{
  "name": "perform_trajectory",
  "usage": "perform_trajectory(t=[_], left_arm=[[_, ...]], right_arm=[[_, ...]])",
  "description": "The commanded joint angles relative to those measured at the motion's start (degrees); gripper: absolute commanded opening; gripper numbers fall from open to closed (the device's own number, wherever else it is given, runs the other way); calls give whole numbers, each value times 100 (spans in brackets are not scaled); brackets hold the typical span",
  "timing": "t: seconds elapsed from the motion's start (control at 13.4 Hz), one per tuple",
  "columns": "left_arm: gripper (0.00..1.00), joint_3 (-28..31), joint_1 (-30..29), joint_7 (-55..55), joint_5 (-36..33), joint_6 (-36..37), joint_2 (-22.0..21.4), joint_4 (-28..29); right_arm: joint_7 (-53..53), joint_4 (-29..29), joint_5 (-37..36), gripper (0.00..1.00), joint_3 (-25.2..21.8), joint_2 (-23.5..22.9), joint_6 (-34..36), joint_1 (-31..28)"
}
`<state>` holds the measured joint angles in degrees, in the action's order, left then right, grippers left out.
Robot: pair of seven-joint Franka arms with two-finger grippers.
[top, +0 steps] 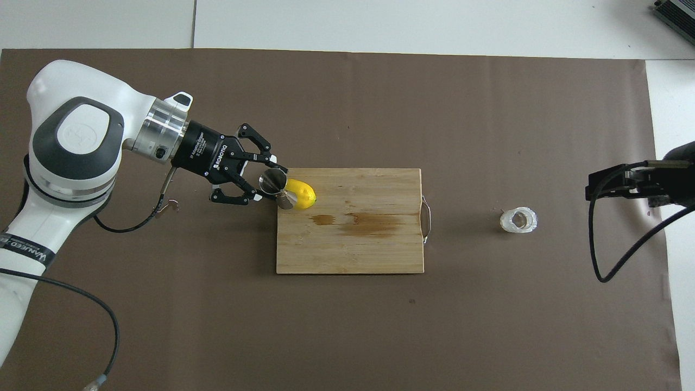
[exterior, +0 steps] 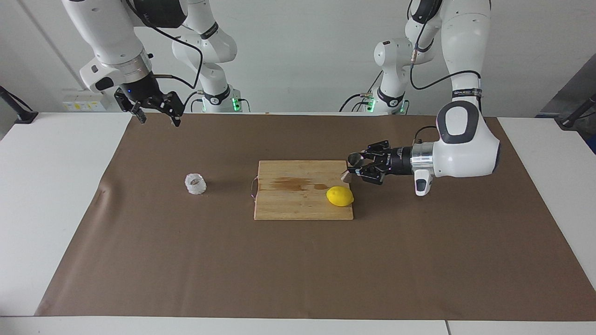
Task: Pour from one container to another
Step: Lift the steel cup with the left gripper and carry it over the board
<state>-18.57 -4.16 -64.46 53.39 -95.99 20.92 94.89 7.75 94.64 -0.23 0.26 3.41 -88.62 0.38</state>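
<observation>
Cup: we see the small whitish translucent faceted cup point(exterior: 195, 183) upright on the brown mat, contents unclear
Jigger: shiny steel hourglass jigger point(exterior: 352, 164) tilted over the wooden cutting board's point(exterior: 298, 204) edge
Left gripper point(exterior: 356, 166): clamped on the jigger
Right gripper point(exterior: 157, 115): fingers apart, waiting above the mat

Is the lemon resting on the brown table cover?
No, the lemon lies on the wooden cutting board, at its edge toward the left arm's end.
</observation>
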Motion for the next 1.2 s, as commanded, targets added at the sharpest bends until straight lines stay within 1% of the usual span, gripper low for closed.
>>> perform_trajectory(t=[0.0, 0.45, 0.82, 0.97, 1.12], left_arm=[[0, 56, 336, -93, 347, -454, 17, 56], [0, 56, 1136, -93, 532, -1561, 351, 109], [0, 56, 1523, -49, 594, -1992, 570, 109], [0, 56, 1567, -31, 603, -2055, 606, 109], [2, 56, 1611, -14, 585, -2212, 746, 100]], right_arm=[[-72, 169, 155, 100, 18, 143, -50, -47], [-72, 178, 155, 100, 18, 152, -41, -47], [-72, 186, 155, 100, 18, 152, -42, -47], [-63, 178, 155, 100, 18, 152, -41, -47], [-72, 186, 155, 100, 18, 152, -41, -47]])
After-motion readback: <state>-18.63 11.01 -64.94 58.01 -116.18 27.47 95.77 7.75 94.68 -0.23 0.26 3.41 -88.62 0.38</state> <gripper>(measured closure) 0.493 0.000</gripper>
